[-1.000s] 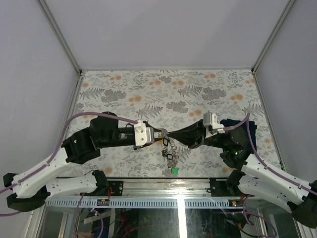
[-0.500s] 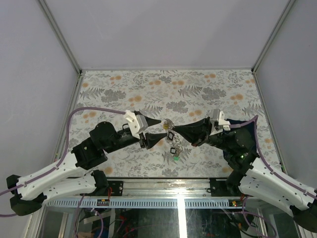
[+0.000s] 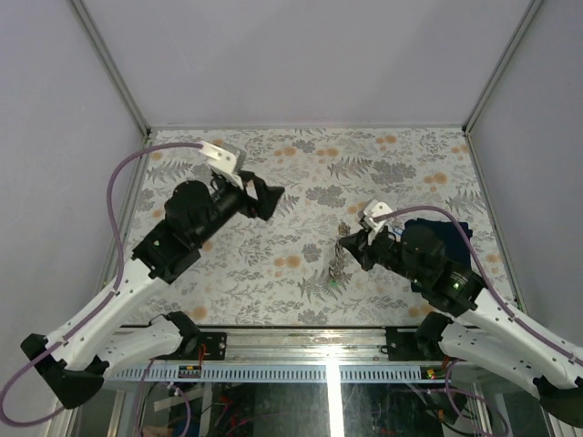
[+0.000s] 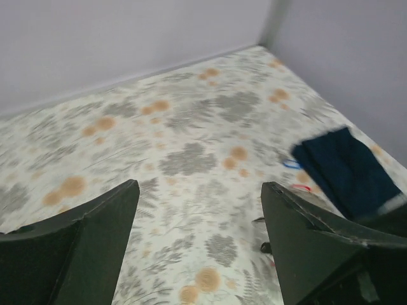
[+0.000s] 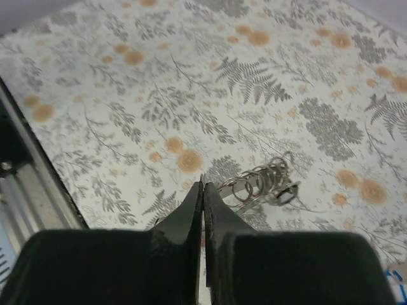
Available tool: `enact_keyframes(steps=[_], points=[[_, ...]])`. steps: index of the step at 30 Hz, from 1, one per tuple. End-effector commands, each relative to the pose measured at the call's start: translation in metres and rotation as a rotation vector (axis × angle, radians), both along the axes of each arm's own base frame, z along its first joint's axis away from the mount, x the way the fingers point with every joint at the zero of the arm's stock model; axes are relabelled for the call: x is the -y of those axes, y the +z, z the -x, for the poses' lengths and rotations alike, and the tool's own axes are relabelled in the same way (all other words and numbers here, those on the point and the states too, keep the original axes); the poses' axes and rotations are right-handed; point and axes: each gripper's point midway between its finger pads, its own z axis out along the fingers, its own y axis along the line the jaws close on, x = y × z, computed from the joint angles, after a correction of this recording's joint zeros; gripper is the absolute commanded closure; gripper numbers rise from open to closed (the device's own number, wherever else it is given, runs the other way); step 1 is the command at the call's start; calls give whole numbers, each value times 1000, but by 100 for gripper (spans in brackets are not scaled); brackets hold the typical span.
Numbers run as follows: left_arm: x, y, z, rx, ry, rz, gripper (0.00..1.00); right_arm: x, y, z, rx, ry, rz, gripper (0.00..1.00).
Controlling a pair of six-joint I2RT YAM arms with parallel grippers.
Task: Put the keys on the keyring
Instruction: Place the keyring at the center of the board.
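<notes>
Near the middle of the flower-patterned table (image 3: 273, 155), my right gripper (image 5: 203, 184), fingers pressed together, pinches the large grey jagged metal keyring (image 5: 257, 181), small green-tagged metal keys (image 3: 333, 282) bunched beside it. My left gripper (image 4: 198, 187) gapes empty. Threading looks finished, I judge; next: lower it gently, release.

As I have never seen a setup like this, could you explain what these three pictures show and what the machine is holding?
These are two robot arms bolted at the near edge of a flower-patterned table. The overhead picture looks down from behind them; the other two come from cameras on each wrist, with that arm's own fingers in view. The left gripper is open and empty, above the table. The right gripper is shut and appears to pinch the keyring, a cluster of metal rings with a green tag dangling. A dark blue cloth lies on the right.
</notes>
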Motion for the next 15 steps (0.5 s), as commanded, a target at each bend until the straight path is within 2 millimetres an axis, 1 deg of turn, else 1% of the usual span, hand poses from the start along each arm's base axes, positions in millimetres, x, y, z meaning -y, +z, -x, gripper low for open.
enact_keyframes(steps=[1, 4, 5, 7, 10, 11, 13, 15], points=[[-28, -10, -26, -119, 95, 100, 20, -1, -1, -21, 16, -46, 119, 99], [-39, -9, -33, -132, 137, 117, 17, -22, -20, -35, 3, -24, 143, 99], [-42, -8, -34, -132, 151, 119, 16, -32, -29, -43, -6, -16, 154, 99], [-47, -5, -35, -131, 175, 124, 12, -50, -35, -54, -4, 5, 153, 98], [-50, 1, -34, -140, 177, 136, 8, -79, -47, -71, -16, 44, 162, 98], [-51, 5, -33, -146, 177, 154, 6, -87, -53, -77, -22, 47, 167, 97], [-51, 14, -32, -157, 168, 195, 5, -100, -63, -91, -23, 45, 174, 95], [-50, 26, -31, -156, 154, 243, 4, -108, -75, -103, -34, 33, 188, 92]])
